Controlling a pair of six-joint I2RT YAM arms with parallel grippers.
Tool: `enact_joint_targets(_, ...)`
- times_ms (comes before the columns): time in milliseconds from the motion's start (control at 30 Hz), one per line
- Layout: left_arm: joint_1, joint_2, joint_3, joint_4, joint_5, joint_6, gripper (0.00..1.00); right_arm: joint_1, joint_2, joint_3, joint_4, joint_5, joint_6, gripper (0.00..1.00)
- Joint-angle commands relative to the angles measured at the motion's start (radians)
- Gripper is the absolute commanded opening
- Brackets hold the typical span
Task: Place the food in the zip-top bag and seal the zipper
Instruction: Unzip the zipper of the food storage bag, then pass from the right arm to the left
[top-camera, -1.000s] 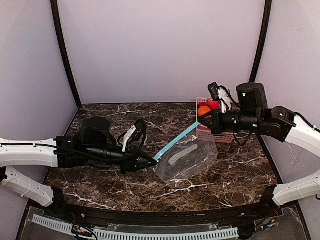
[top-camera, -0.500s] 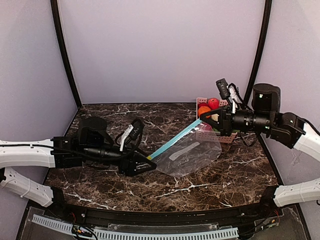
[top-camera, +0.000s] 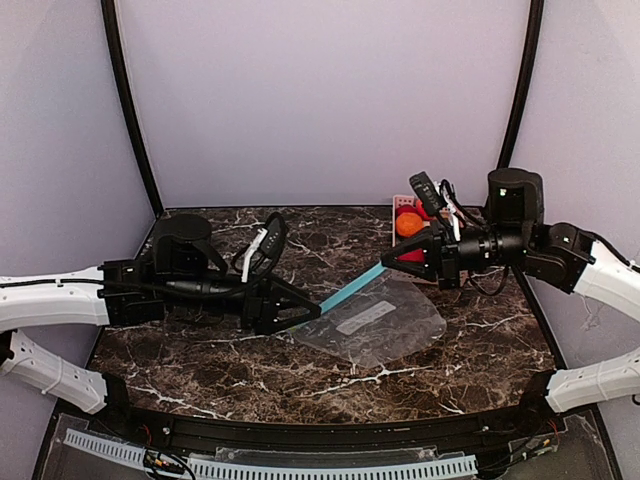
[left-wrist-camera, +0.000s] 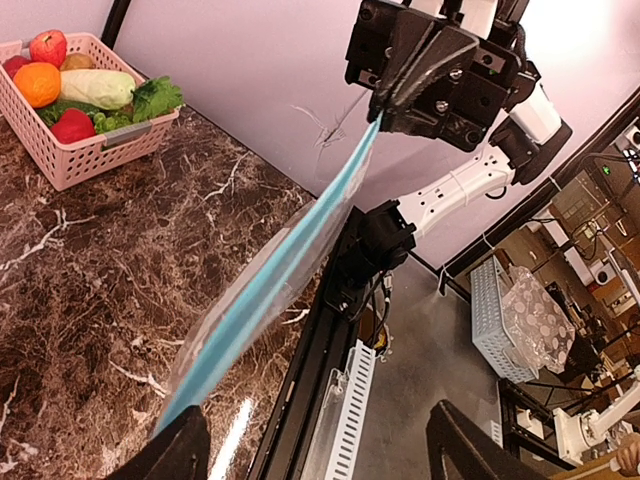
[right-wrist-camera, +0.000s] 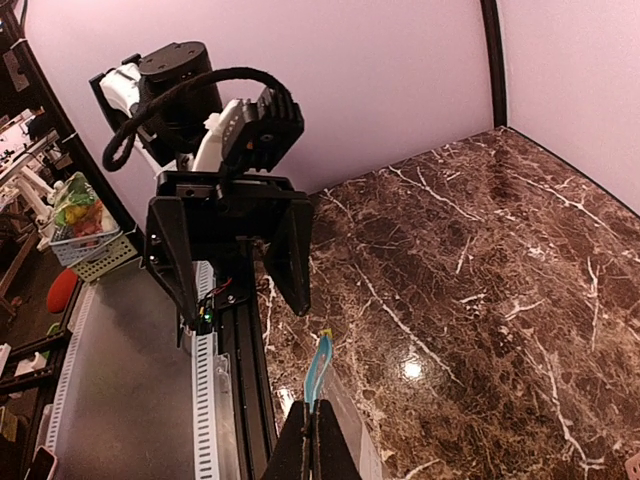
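The clear zip-top bag (top-camera: 378, 322) lies on the marble table with only its whitish label showing inside. Its teal zipper (top-camera: 352, 286) rises to my right gripper (top-camera: 402, 256), which is shut on the strip's far end. The right wrist view shows those fingers pinched on the zipper (right-wrist-camera: 320, 368). My left gripper (top-camera: 300, 314) stands open at the zipper's near end, its jaws wide apart (left-wrist-camera: 320, 458), with the strip (left-wrist-camera: 285, 265) running down beside one finger (left-wrist-camera: 183, 450). The food sits in a pink basket (left-wrist-camera: 75, 150): pale gourd (left-wrist-camera: 97, 88), leafy green (left-wrist-camera: 153, 98), a brownish round item.
The basket (top-camera: 404, 212) stands at the back right, partly hidden behind my right arm, and also holds an orange (left-wrist-camera: 37, 84), an apple (left-wrist-camera: 48, 46) and a red fruit (left-wrist-camera: 70, 125). Purple walls close off the back and sides. A slotted white rail (top-camera: 330, 468) lines the near edge.
My left gripper has opened and let go of the zipper's near end, drawing back a little. The right gripper has come down and left with its end, and the bag lies flatter.
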Motion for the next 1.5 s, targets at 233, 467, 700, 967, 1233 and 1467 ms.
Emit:
enact_joint_targets(233, 0.0, 0.078, 0.051, -0.014, 0.015, 0.024, 0.69, -0.005, 0.074, 0.026, -0.012, -0.166, -0.025, 0.0)
enact_joint_targets(467, 0.001, 0.107, 0.063, -0.005, 0.021, 0.025, 0.62, -0.005, 0.081, 0.026, -0.017, -0.191, -0.023, 0.0)
enact_joint_targets(700, 0.003, 0.133, 0.066, -0.006, 0.006, 0.02, 0.53, -0.005, 0.082, 0.027, -0.017, -0.213, -0.019, 0.0)
enact_joint_targets(967, 0.007, 0.16, 0.066, 0.017, 0.015, 0.01, 0.47, -0.005, 0.082, 0.027, -0.024, -0.223, -0.017, 0.0)
enact_joint_targets(1233, 0.011, 0.169, 0.061, 0.027, 0.013, -0.001, 0.43, -0.005, 0.084, 0.025, -0.029, -0.226, -0.019, 0.0)
enact_joint_targets(1467, 0.011, 0.184, 0.056, 0.069, 0.073, -0.001, 0.42, -0.005, 0.085, 0.024, -0.031, -0.214, -0.019, 0.0)
